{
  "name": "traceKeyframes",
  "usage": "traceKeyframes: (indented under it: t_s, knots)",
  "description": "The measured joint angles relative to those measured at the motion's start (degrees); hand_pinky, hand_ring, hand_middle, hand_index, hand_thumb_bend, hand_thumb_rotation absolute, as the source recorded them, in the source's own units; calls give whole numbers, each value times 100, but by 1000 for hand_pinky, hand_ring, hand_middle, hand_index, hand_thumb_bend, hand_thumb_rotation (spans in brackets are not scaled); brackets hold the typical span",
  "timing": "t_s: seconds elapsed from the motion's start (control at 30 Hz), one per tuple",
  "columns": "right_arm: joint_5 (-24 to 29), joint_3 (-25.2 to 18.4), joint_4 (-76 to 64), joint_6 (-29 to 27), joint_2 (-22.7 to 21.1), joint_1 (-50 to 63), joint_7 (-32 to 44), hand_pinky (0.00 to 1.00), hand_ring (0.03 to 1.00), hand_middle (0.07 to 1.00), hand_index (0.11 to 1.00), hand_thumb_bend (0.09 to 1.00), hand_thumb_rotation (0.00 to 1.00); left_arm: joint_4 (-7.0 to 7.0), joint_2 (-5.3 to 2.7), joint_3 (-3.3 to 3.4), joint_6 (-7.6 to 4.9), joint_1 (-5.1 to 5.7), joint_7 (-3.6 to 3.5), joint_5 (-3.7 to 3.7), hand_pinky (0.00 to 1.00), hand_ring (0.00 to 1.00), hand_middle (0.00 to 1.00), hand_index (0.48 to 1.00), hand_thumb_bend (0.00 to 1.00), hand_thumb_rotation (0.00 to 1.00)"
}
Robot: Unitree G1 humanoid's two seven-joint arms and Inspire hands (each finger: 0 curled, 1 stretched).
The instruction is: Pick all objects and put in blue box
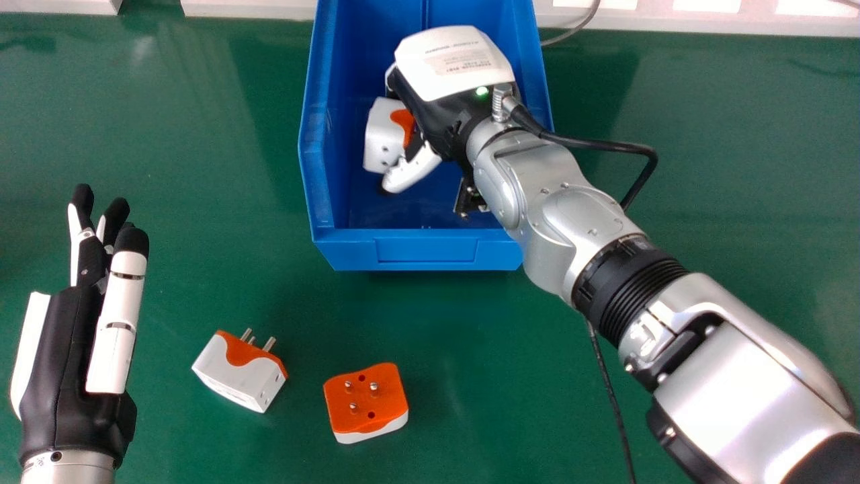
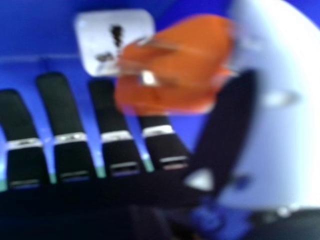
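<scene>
Robot sorting 4 orange-and-white plug adapters. The right hand (image 1: 453,64) is inside the blue box (image 1: 423,250), its fingers (image 2: 60,110) nearly closed and just starting to open. Adapter 1 (image 1: 381,138) lies between fingers and thumb in the right hand view, and at the hand's left within the box; whether it touches the hand cannot be told. Beyond it is adapter 4's white square face (image 2: 92,25) with dark marks. Adapter 2 (image 1: 235,376) and adapter 3 (image 1: 366,403) lie on the green table (image 1: 201,202), near side, 2 on the left. The left hand (image 1: 67,376) is at far left, fingers straight, grasping nothing.
</scene>
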Motion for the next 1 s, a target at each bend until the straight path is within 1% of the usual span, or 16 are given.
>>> traceKeyframes:
  t_s: [0.03, 0.07, 0.13, 0.2, 0.3, 0.37, 0.47, 0.5, 0.6, 0.63, 0.7, 0.77, 0.8, 0.87, 0.9, 1.0]
  knots:
    - [0, 0, -24, 19, -4, 1, -1, 950, 1000, 1000, 1000, 622, 896, 0, 0, 0, 0, -10, -4, -3, 1000, 1000, 1000, 1000, 384, 888]
    - [0, 0, -45, 47, -6, 2, -7, 948, 1000, 1000, 1000, 618, 899, 0, 1, 0, 1, -22, -5, -2, 1000, 1000, 1000, 1000, 384, 907]
    - [5, -1, -92, 81, -16, 18, -12, 964, 1000, 1000, 1000, 602, 898, 0, 2, 0, 6, -47, -9, -3, 1000, 1000, 1000, 1000, 371, 888]
    - [28, -9, -124, 121, -21, 34, -14, 967, 1000, 1000, 1000, 588, 895, 0, 2, -1, 10, -67, -9, -2, 1000, 1000, 1000, 1000, 368, 904]
    - [77, -42, -202, 213, -29, 51, -15, 964, 1000, 1000, 1000, 565, 917, 4, 2, -1, 9, -98, -12, -3, 1000, 1000, 1000, 1000, 387, 901]
    - [118, -66, -355, 305, -49, 95, -38, 950, 1000, 1000, 1000, 559, 907, 14, 1, 0, 10, -104, -32, -45, 1000, 1000, 1000, 1000, 362, 888]
    - [106, -84, -713, 335, -135, 253, -169, 908, 1000, 1000, 999, 542, 890, 14, 0, 0, 11, -105, -24, -50, 1000, 1000, 1000, 1000, 347, 904]
    - [100, -80, -904, 346, -191, 341, -183, 905, 1000, 1000, 1000, 529, 892, 14, -1, 0, 11, -105, -14, -48, 1000, 1000, 1000, 1000, 346, 905]
    - [97, -91, -1849, 342, -457, 785, -167, 893, 998, 1000, 989, 484, 813, 25, 0, 1, 8, -104, -11, -42, 1000, 1000, 1000, 1000, 355, 914]
    - [97, -102, -2225, 332, -551, 963, -158, 896, 999, 1000, 990, 472, 807, 31, 0, 1, 8, -101, -11, -41, 1000, 1000, 1000, 1000, 360, 917]
    - [97, -131, -3028, 316, -733, 1393, -140, 867, 979, 997, 960, 455, 757, 51, 0, 1, 6, -101, -11, -23, 1000, 1000, 1000, 1000, 354, 909]
    - [93, -161, -3817, 297, -901, 1888, -142, 812, 945, 971, 927, 453, 727, 72, 0, 2, 6, -96, -13, -22, 1000, 1000, 1000, 1000, 343, 891]
    - [89, -164, -4219, 281, -992, 2164, -142, 782, 928, 961, 922, 451, 721, 76, -1, 2, 7, -94, -19, -32, 1000, 1000, 1000, 1000, 331, 882]
    - [61, -172, -4959, 218, -1172, 2723, -139, 754, 923, 962, 943, 444, 719, 76, -2, 3, 8, -91, -33, -73, 1000, 1000, 1000, 1000, 331, 877]
    - [53, -176, -5350, 174, -1277, 3040, -131, 755, 925, 962, 953, 442, 721, 76, -2, 4, 9, -90, -42, -101, 1000, 1000, 1000, 1000, 325, 876]
    - [-15, -216, -6428, 26, -1567, 3969, -115, 747, 909, 945, 928, 447, 716, 73, -7, 4, 15, -77, -56, -199, 1000, 1000, 1000, 1000, 328, 856]
